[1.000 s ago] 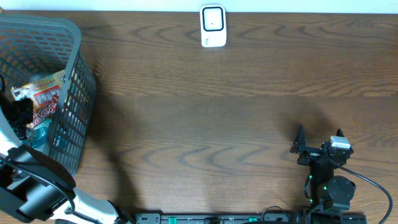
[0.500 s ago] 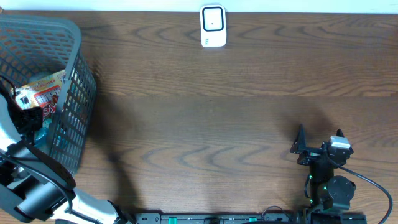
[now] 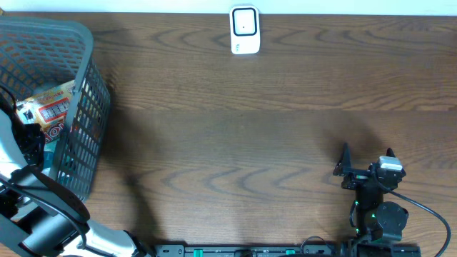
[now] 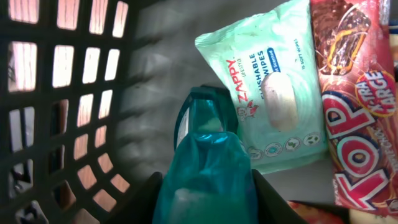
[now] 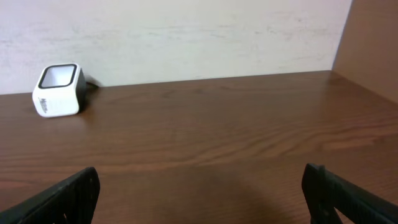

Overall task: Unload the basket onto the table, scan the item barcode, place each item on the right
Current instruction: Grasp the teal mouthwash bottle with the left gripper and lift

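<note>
Closing inside the basket [image 3: 84, 114], left claw [image 4: 208, 196] now grips the teal pouch [image 4: 202, 146]. Right claw [image 5: 200, 177] stands released. Transfer to the scanner [image 3: 244, 30] can likely begin.

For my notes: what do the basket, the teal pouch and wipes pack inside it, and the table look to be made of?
Basket: moulded grey plastic, matte, judging by its rigid open grid.
Teal pouch: thin glossy plastic film; it crinkles and catches highlights.
Wipes pack: soft printed plastic film, satin, with a flip-lid patch.
Table: wood or wood-look laminate, smooth; only the grain pattern shows.
</note>
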`<state>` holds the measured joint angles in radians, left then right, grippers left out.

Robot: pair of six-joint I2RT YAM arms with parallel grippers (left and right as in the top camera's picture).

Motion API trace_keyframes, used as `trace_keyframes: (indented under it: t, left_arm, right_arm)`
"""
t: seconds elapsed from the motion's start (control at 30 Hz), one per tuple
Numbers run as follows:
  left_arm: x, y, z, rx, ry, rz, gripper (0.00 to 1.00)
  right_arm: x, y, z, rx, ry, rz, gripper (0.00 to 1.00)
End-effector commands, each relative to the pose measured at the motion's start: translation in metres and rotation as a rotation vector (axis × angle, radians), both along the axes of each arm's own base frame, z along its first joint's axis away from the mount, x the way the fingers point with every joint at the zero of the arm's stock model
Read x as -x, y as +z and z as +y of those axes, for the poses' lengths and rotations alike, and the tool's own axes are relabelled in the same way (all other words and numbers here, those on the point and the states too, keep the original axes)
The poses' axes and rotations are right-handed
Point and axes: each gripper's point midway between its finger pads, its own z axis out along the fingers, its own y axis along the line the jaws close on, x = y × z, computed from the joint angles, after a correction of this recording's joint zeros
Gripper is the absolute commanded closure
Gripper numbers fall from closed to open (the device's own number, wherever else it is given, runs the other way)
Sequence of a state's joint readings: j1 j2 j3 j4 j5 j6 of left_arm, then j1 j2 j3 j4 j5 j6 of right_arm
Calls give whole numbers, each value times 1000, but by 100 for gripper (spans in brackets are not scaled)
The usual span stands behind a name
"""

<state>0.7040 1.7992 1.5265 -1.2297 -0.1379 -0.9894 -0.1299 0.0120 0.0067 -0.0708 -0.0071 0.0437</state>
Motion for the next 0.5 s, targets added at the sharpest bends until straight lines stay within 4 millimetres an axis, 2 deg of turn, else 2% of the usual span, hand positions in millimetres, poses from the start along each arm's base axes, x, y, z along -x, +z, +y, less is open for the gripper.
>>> trace_keyframes:
  t: [0.0,0.23,0.37,0.47]
  left_arm:
    - [10,-26,-12,85,-4,62,75]
    - [10,-20,-12,76,-5,51,78]
    - [11,-4,-14,56,-9,26,78]
    - [10,15,-13,19,-10,-17,77]
  right_arm:
    - [1,0,-2,1,-10,-1,1]
    - [1,0,-2,1,-10,-1,1]
    - [1,0,-2,1,-10,-1,1]
    - [1,0,-2,1,-10,-1,1]
